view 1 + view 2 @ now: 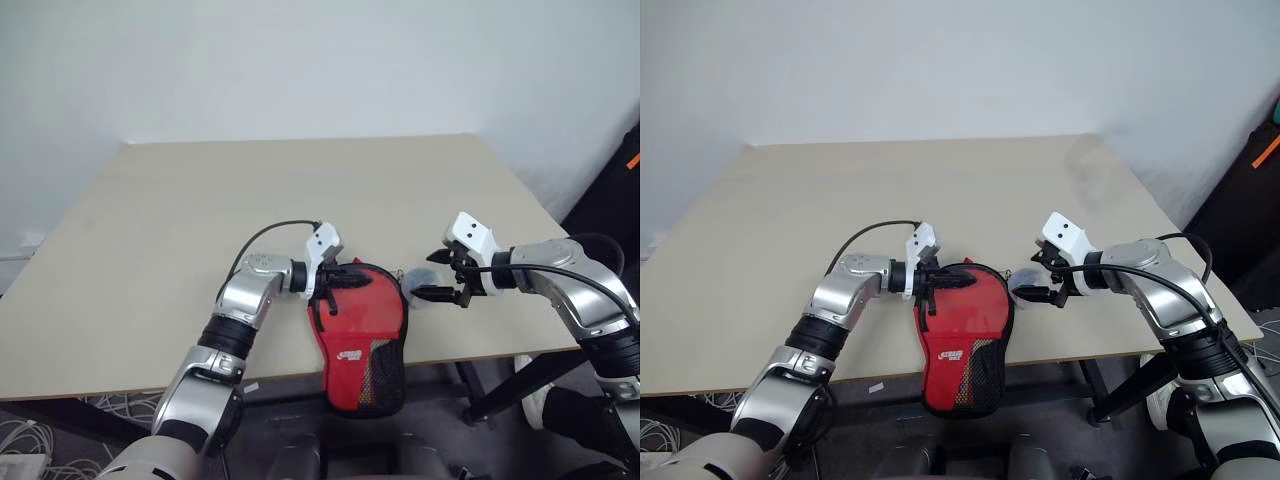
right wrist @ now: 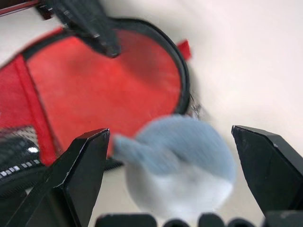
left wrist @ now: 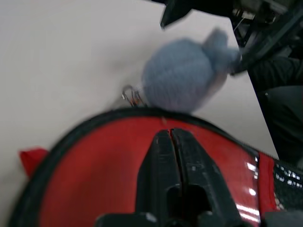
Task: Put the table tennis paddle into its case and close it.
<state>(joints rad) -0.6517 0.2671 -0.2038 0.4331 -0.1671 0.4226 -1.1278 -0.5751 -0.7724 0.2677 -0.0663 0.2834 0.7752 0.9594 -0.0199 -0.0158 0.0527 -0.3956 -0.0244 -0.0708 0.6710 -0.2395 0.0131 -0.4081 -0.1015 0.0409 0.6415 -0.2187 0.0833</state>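
The red case (image 1: 355, 330) lies at the table's front edge, its round end on the top and its mesh end hanging over the edge. The table tennis paddle is hidden. My left gripper (image 1: 345, 278) is shut, its fingers (image 3: 170, 156) pressed together over the case's red face, with nothing seen between them. A grey fuzzy charm (image 1: 420, 282) hangs on a ring at the case's rim. My right gripper (image 1: 426, 276) stands open around that charm (image 2: 180, 161), one finger on either side, apart from it. The black zip rim (image 2: 182, 80) runs round the case.
The pale wooden table (image 1: 200, 200) stretches back to a white wall. Its front edge runs just under both grippers. Cables (image 1: 20, 440) lie on the floor at the lower left, and dark equipment (image 1: 1250, 200) stands past the table's right side.
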